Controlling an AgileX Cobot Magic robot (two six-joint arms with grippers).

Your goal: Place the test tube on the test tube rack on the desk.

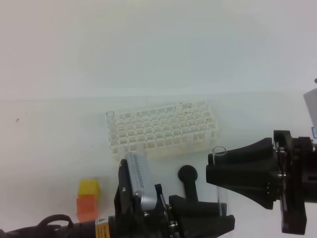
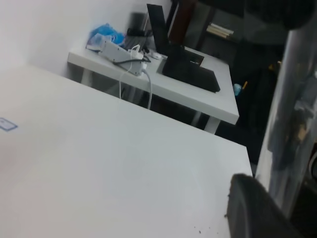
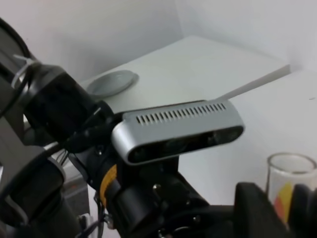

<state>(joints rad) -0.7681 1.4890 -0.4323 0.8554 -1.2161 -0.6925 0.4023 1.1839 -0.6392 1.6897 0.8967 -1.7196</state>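
Clear glass test tube (image 1: 219, 171) upright between both black grippers, grip unclear; white grid rack (image 1: 161, 128) at 11 o'clock; insertion pending.

1. Plain white wall (image 1: 158, 44) behind the work surface, evenly lit.
2. Second white table (image 2: 208, 99) stands beyond, carrying a black laptop (image 2: 183, 64), white cables (image 2: 141, 74), and a blue item (image 2: 105, 35).
3. Surroundings past it are dark.

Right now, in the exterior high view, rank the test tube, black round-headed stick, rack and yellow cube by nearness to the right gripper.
1. test tube, at the right gripper fingertips.
2. black round-headed stick, just left.
3. test tube rack, behind, up-left.
4. yellow cube, far left.
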